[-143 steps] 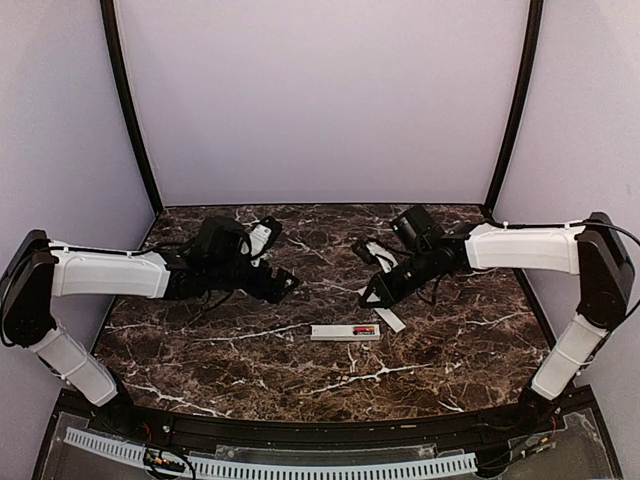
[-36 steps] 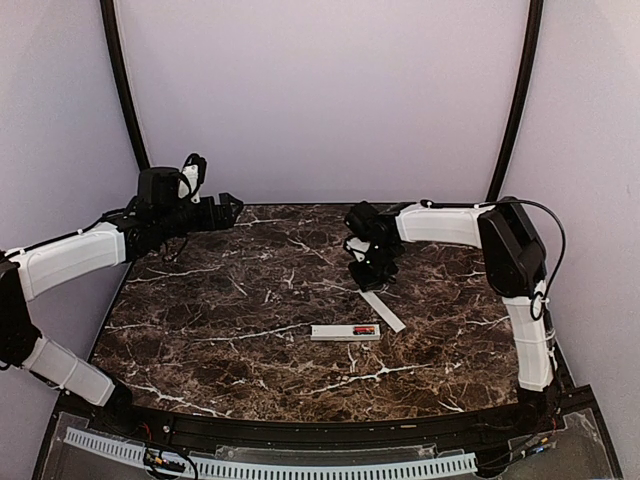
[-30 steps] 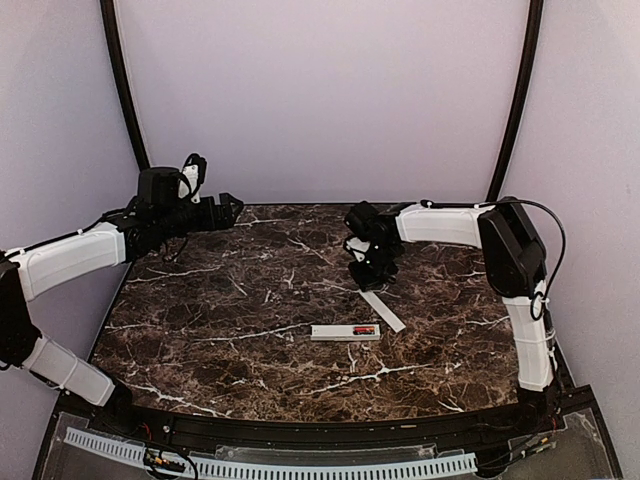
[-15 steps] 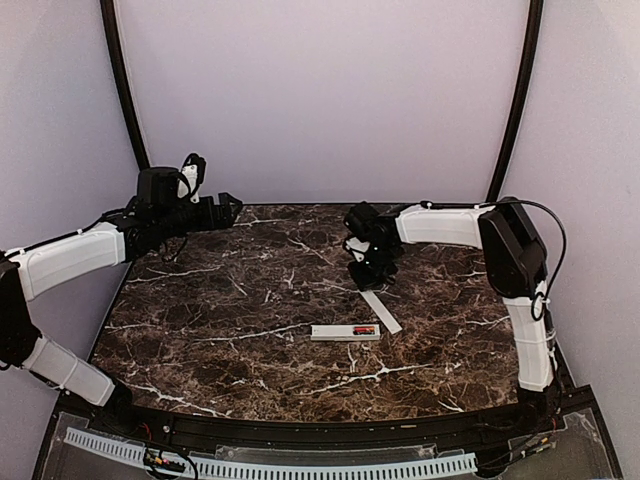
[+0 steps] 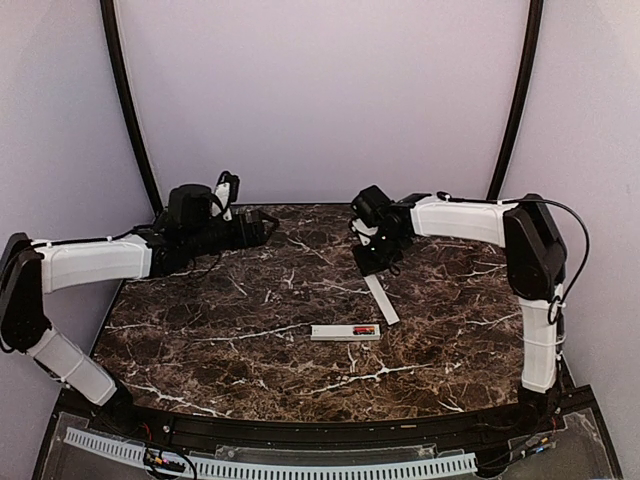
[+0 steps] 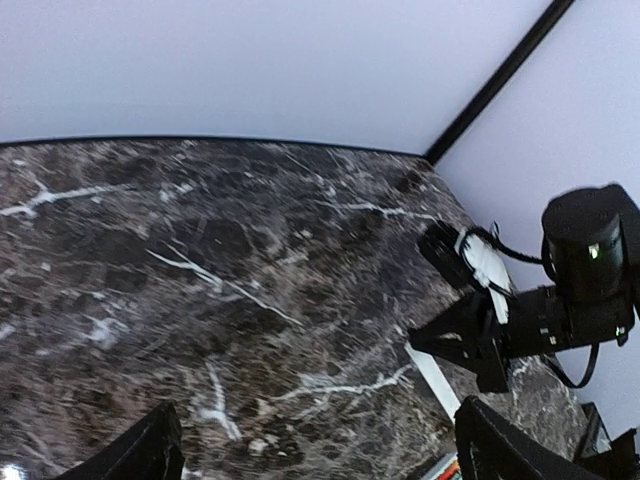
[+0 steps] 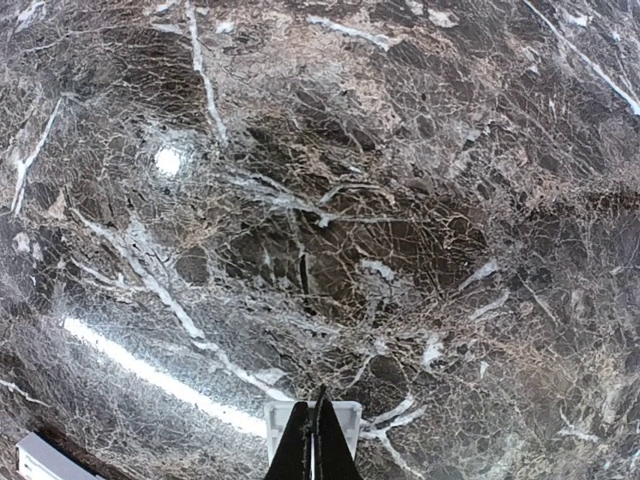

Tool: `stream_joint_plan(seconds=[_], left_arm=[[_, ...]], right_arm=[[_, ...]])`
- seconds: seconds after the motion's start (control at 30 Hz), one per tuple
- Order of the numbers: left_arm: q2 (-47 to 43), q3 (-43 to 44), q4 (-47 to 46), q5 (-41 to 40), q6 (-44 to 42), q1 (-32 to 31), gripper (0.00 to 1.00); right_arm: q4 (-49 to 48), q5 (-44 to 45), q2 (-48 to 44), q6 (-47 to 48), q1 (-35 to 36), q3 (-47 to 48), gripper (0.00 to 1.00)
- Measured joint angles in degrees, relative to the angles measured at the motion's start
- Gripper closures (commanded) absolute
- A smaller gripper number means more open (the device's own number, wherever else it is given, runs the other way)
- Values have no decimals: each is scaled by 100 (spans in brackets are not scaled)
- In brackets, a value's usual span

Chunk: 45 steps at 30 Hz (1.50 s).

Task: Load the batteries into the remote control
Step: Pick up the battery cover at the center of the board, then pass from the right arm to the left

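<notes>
Near the middle of the dark, white-veined marble table (image 5: 200, 340) lies the long, slim white remote control (image 5: 335, 333), flat and crosswise, with a tiny red and black battery (image 5: 364, 329) sitting in the recess at its right end. Just beyond it a thin, flat white cover strip (image 5: 381, 298) hangs at a slant, its near end close to the remote's right end. The right gripper (image 5: 372, 268) holds the strip's far end, its black fingers (image 7: 318, 450) pressed together. The left gripper (image 5: 262, 222) hovers over the table's far left, well apart from everything, fingers (image 6: 150, 455) spread wide and empty.
</notes>
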<state>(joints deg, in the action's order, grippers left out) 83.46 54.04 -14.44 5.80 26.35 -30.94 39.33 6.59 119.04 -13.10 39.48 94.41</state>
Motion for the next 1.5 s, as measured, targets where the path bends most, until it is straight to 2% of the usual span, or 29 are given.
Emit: stream_joint_plan(seconds=[0.17,0.33,0.53,0.8,0.93,1.07,1.2,1.33,1.5], left_arm=[[1051,-44,-929,354,743,-713,2],[2120,90,-1899,636,1464,-1137,1],[2833,669,-2229,938,2004,-1346,1],[3047,1344,-2214,1292,2105,-1563,1],[3121,1561,-2221,1449,2221,-1613,9],[3241,1729,-2063,1534,2258,-1622,21],[3279,1794,-1912,1550,2295,-1622,36],[3281,1799,-1834,1572,2317,-1622,57],[3281,1829,-1801,1598,2339,-1622,75]], right_arm=[[-37,26,-92,-48,-17,-4,100],[-39,33,-334,-98,-44,-7,100],[-98,0,-859,-190,-87,-4,100],[-291,-144,-1248,-415,-59,-4,100],[-341,-223,-1276,-511,-4,-4,100],[-341,-278,-1287,-573,116,-4,100],[-341,-302,-1327,-610,214,0,100],[-348,-319,-1425,-621,278,31,100],[-369,-337,-1475,-632,330,46,100]])
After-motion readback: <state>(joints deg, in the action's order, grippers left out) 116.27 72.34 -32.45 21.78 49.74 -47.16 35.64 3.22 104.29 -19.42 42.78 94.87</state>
